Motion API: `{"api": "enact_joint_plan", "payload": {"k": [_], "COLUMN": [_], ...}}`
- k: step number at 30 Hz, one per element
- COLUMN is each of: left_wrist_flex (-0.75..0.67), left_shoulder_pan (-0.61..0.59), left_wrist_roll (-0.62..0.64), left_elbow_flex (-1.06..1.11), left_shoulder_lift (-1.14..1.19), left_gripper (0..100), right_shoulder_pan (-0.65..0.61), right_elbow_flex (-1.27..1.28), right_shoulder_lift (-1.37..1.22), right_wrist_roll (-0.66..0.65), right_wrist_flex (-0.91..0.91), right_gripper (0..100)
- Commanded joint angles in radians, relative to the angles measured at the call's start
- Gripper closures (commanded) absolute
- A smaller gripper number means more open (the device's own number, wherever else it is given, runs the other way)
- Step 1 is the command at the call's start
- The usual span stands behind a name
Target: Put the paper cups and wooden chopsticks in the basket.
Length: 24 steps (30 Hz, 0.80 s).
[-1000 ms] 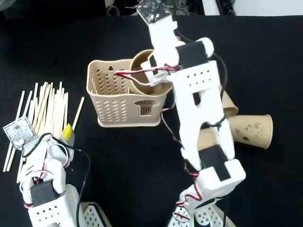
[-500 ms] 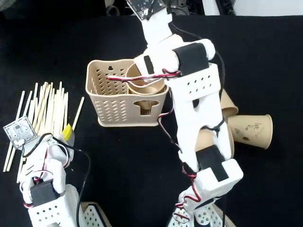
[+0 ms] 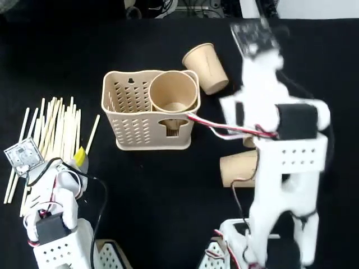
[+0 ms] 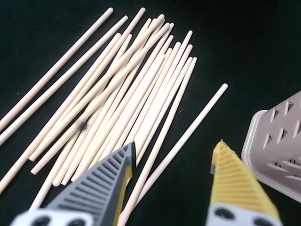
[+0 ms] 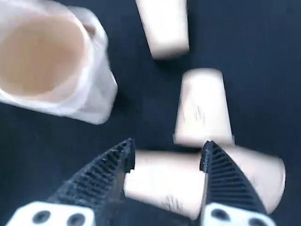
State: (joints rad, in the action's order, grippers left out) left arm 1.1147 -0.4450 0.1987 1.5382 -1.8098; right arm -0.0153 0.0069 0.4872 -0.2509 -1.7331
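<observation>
you've got one cup [image 3: 173, 92] upright in the basket [image 3: 147, 131], a second cup [image 3: 206, 68] on its side just beyond the basket, and the chopsticks [image 3: 53, 131] loose on the table [image 3: 151, 190] beside the basket. your right gripper [image 5: 168, 143] is spread apart and empty, hanging over what looks like three lying cups [image 5: 202, 108], though that view is blurred. your left gripper [image 4: 174, 146] is spread apart too, empty, low over the edge of the chopsticks.

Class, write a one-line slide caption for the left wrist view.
Open left gripper hovers over loose wooden chopsticks on the black table, basket corner alongside.
</observation>
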Motion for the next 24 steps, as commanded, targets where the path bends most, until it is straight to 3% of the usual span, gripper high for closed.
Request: {"api": "enact_joint_plan", "payload": {"k": [1,11,20,24], "left_wrist_flex": [-0.018,-0.018,-0.018,-0.018], "left_shoulder_pan": [0.015,0.015,0.015,0.018], "left_wrist_roll": [-0.009,-0.009,-0.009,-0.009], "left_elbow_flex": [-0.004,-0.002,-0.002,-0.002], "left_shoulder_lift": [-0.006,-0.006,-0.006,-0.006], "left_gripper": [73,73,73,73], "right_shoulder_pan": [0.092,0.275,0.419,0.439], "right_elbow_flex": [0.277,0.624,0.704,0.696], "right_shoulder_lift": [0.07,0.067,0.071,0.076], "right_wrist_roll": [-0.087,-0.247,-0.396,-0.451], "right_wrist_flex": [-0.025,0.13,0.241,0.193], "right_gripper": [76.2,76.2,76.2,76.5]}}
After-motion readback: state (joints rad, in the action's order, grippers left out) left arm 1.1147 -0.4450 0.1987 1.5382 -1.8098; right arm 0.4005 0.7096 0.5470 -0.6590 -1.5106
